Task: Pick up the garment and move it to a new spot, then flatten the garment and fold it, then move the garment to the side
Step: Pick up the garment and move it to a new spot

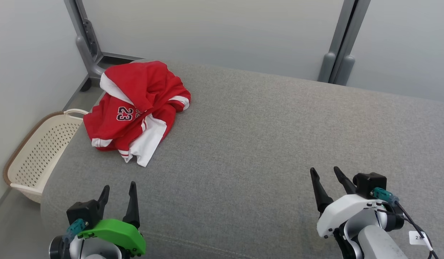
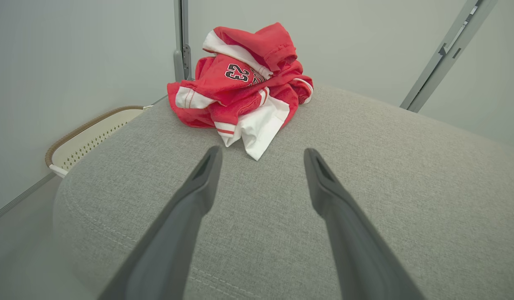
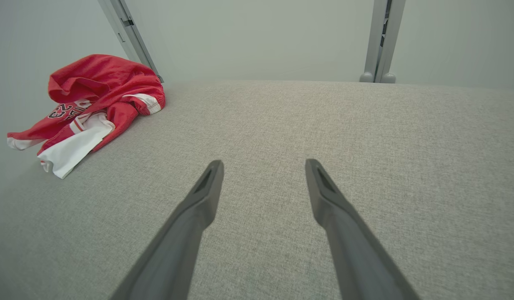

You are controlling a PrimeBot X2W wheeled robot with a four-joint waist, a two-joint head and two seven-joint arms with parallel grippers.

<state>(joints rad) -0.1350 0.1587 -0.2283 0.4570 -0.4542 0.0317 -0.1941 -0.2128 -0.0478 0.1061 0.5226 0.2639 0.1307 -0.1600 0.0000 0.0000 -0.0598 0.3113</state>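
The garment (image 1: 135, 108) is a crumpled red and white jersey with the number 23, heaped at the far left corner of the grey cushioned surface (image 1: 265, 144). It lies straight ahead of the fingers in the left wrist view (image 2: 244, 83) and far off at the upper left in the right wrist view (image 3: 90, 108). My left gripper (image 1: 119, 189) hovers at the near left, short of the garment, open with nothing between its fingers (image 2: 263, 154). At the near right my right gripper (image 1: 324, 172) stands open over bare fabric (image 3: 264, 164).
A cream perforated basket (image 1: 38, 154) with a brown rim stands on the floor to the left of the surface (image 2: 88, 135). Grey frame posts (image 1: 86, 43) rise behind the garment and at the back right (image 1: 339, 54). Pale walls close in the back and left.
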